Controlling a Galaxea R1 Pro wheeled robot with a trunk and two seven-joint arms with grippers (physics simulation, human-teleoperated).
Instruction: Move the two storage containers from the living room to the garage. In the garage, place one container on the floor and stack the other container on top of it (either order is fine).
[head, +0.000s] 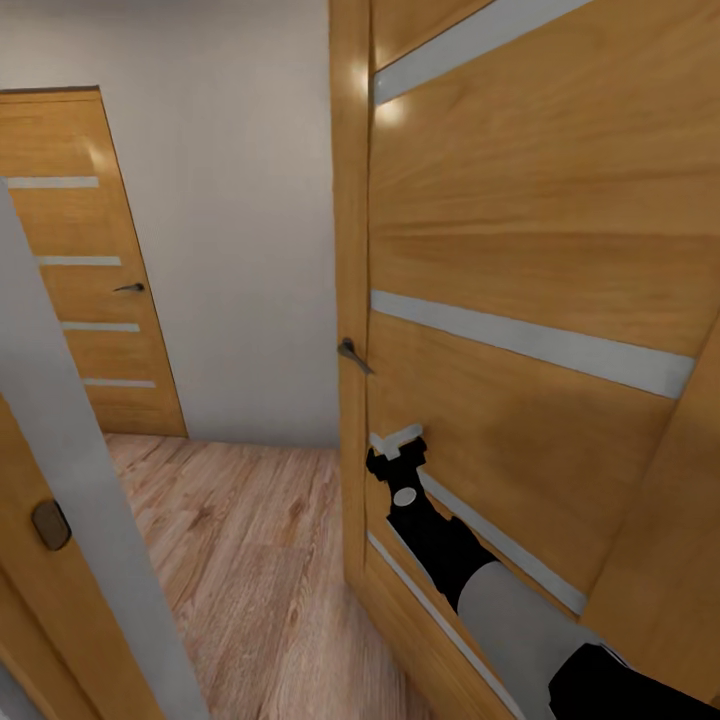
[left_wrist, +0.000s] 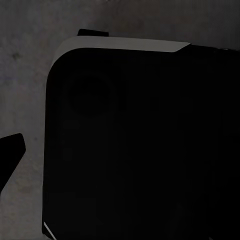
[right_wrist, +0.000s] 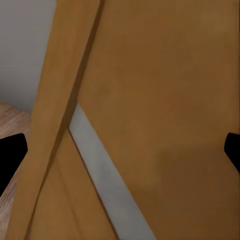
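Note:
The two storage containers are out of view. My right arm reaches forward along a wood-panelled door (head: 520, 260) that stands ajar. At its end, my right gripper (head: 395, 452) hovers just below the door's lever handle (head: 352, 355). The right wrist view looks straight at this door (right_wrist: 160, 110). There the right gripper (right_wrist: 120, 152) is open with nothing between its fingertips (right_wrist: 10, 155), which sit far apart. In the left wrist view, my left gripper (left_wrist: 120, 155) faces a dark part of the robot's body (left_wrist: 140, 145). One fingertip (left_wrist: 10, 155) shows far out to the side.
Light wood planks (head: 250, 560) run ahead to a white wall (head: 240, 230). A second, closed door (head: 90, 270) stands at the back left. A white frame edge (head: 70, 470) and another door leaf with a dark latch (head: 50, 525) crowd the near left.

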